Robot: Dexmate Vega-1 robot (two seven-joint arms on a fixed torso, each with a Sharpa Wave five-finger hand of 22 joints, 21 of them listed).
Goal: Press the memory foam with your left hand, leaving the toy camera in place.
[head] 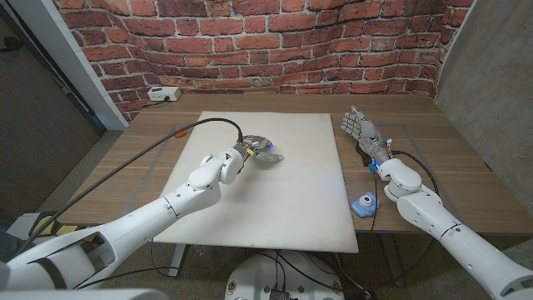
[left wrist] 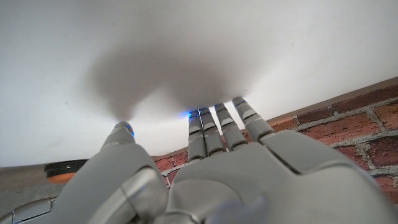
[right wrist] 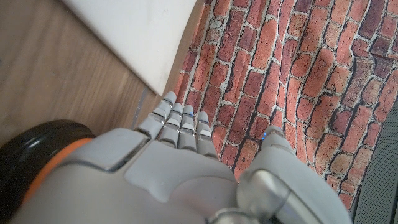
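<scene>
Hovering my left hand (head: 256,155) — fingers spread, holding nothing — over the white memory foam (head: 283,200); I should press straight down, well clear of the toy camera (head: 364,203).

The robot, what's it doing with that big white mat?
The robot's left hand is over the white memory foam on the wooden table, fingers stretched toward it, ready to press or just pressing. Its right hand waits beside the foam, fingers apart, holding nothing. The little blue toy camera sits on the table by the foam's edge, untouched.
</scene>
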